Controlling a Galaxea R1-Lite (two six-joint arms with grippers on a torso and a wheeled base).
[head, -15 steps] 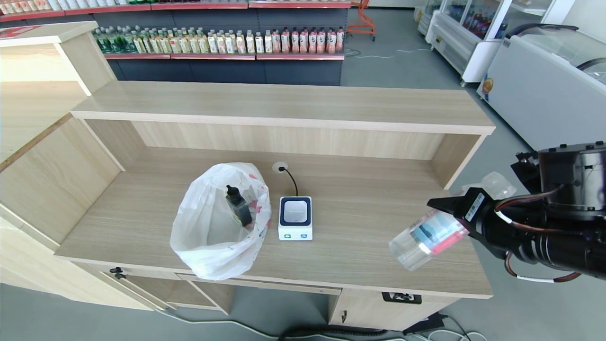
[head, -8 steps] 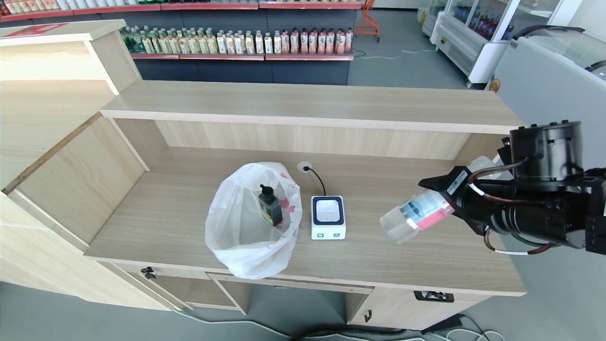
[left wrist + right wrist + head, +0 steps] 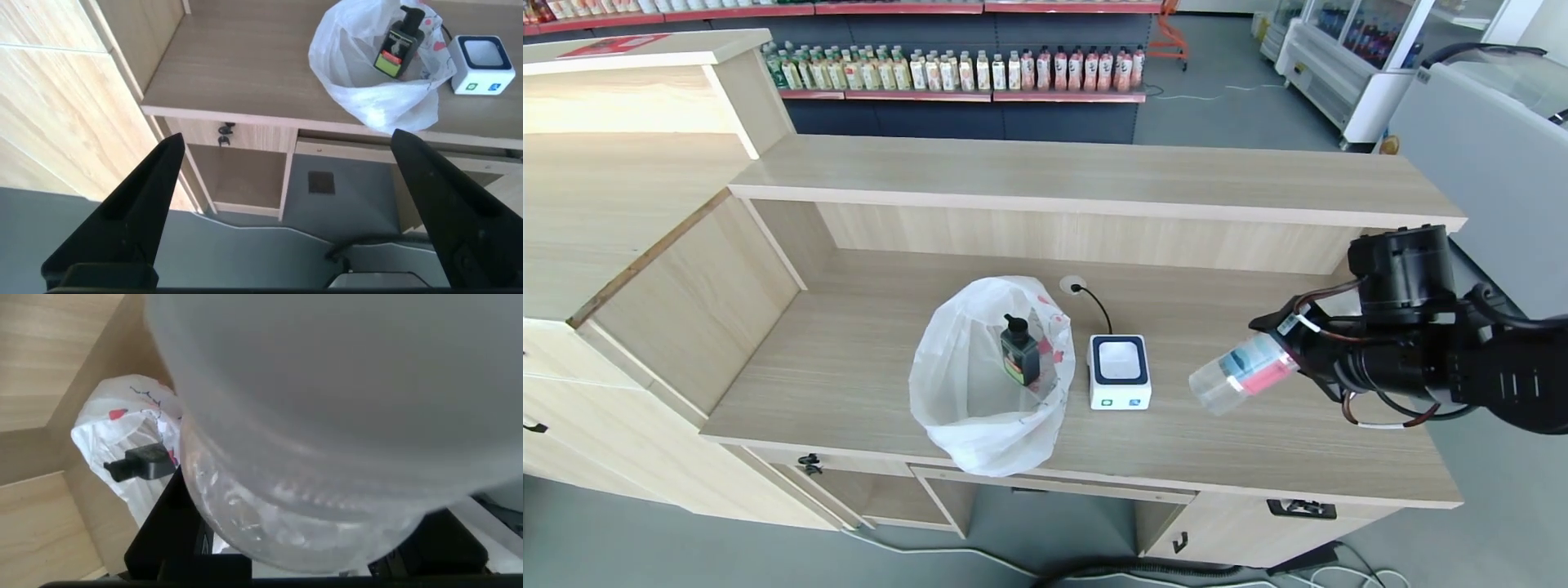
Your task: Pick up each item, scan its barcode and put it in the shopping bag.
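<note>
Spanning the scene, the pale wood-grain tabletop [image 3: 890, 359] sits below a raised ledge. Over its right end the black right arm lies nearly level, coming in from the side. Its right hand [image 3: 1278, 351] pinches a clear plastic bottle [image 3: 1241, 371] near the neck end. The bottle tilts base-down, a red and blue label wrapped round its cylinder, and hangs above the wood to the right of the scanner. The left hand [image 3: 286, 140] hangs high before the tabletop's front edge, its fingers spread with nothing between them. A crumpled white shopping bag [image 3: 964, 392] stands open mid-tabletop. Just beside it sits the boxy white scanner [image 3: 1121, 371]. A dark pump bottle [image 3: 1019, 353] stands upright inside the bag.
</note>
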